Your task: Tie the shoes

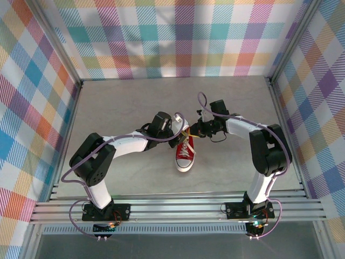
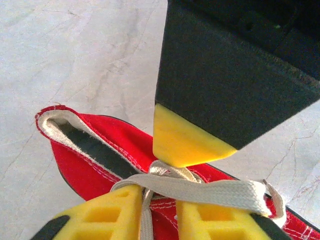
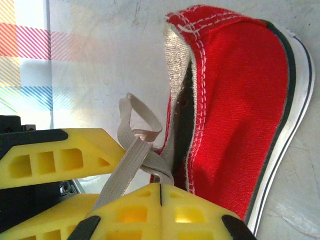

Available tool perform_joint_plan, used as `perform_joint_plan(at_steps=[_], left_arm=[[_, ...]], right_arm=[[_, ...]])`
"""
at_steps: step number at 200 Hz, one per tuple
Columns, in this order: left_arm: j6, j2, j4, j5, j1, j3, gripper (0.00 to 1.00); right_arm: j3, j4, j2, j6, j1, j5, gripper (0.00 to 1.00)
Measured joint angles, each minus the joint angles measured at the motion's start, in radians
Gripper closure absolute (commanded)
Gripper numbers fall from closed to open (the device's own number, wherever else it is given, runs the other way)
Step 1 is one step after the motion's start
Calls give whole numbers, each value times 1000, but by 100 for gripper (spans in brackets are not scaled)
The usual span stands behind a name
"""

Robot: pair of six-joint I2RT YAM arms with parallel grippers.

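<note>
The red sneaker (image 1: 185,156) lies mid-table with its white toe cap toward the arms. Both grippers meet over its heel end. My left gripper (image 1: 181,135) (image 2: 160,200) is open; one white lace (image 2: 200,192) lies across its fingertips and a thin strand runs down the gap between them. My right gripper (image 1: 193,129) (image 3: 161,187) is shut on the lace (image 3: 135,150) beside the shoe's opening (image 3: 182,105), and a small loop stands above the crossing. The right gripper's finger (image 2: 185,142) presses just above the knot. The left gripper's fingers (image 3: 60,157) sit close on the left.
The grey table (image 1: 124,102) stretches behind and to both sides of the shoe. Plaid walls (image 1: 178,38) close in the back and sides. Aluminium rails (image 1: 172,208) run along the near edge by the arm bases.
</note>
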Motion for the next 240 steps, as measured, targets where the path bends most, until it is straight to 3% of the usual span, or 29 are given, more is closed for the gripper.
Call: perform_joint_plan(at_steps=[53, 92, 144, 240], left_arm=[[22, -58, -22, -43, 0, -48, 55], [17, -100, -36, -85, 8, -72, 51], [-23, -108, -48, -36, 15, -68, 68], [-64, -20, -45, 40, 15, -30, 82]], right_arm=[[0, 0, -2, -7, 0, 15, 100], [3, -3, -2, -18, 0, 16, 100], [3, -3, -2, -22, 0, 3, 100], [3, 8, 0, -26, 0, -61, 84]])
